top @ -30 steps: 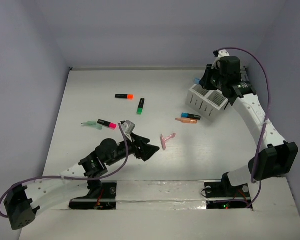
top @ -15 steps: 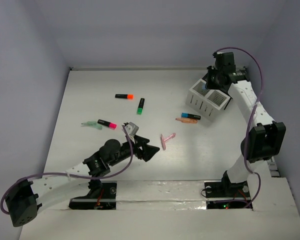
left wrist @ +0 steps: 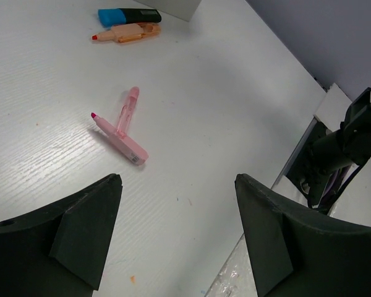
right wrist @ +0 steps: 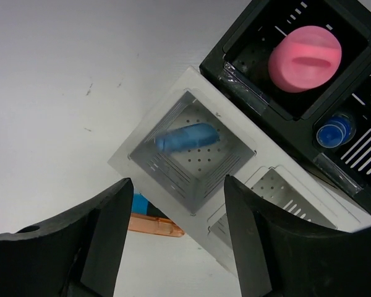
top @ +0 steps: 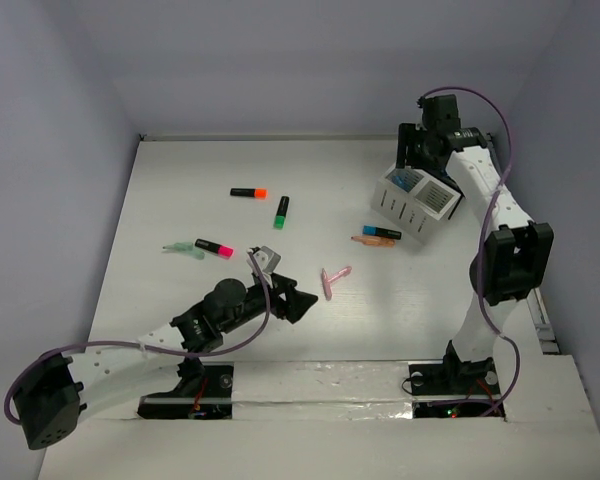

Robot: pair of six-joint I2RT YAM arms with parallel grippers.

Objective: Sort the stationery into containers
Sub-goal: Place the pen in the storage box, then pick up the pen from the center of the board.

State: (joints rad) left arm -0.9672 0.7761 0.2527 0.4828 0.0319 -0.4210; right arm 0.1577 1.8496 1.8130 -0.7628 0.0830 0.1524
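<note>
Scanning the desk [top: 180, 170], I am seeing an orange-capped highlighter [top: 248, 192] and a green-capped highlighter [top: 281, 211] lying apart, left of the middle. A pink-capped highlighter [top: 213, 247] and a mint piece [top: 180, 247] are lying nearer the left edge. A blue-capped highlighter [top: 381, 231] and a peach pen [top: 372, 241] are lying side by side just in front of the white slatted box [top: 412, 205], which is sitting near the far right corner.

My left pincer [left wrist: 177, 185] is hovering toward the near edge, fingers spread wide and carrying nothing. The pink T-shaped piece [top: 332, 280] is lying just beyond it, toward the right edge.

My right pincer [right wrist: 176, 185] is hanging over the white box, also spread and empty.

Its wrist camera is showing a blue item [right wrist: 187, 137] lying in the compartment directly below. It is also showing the joined black box [right wrist: 232, 52], with a pink round thing [right wrist: 304, 59] and a blue cap [right wrist: 334, 132] in separate compartments.
</note>
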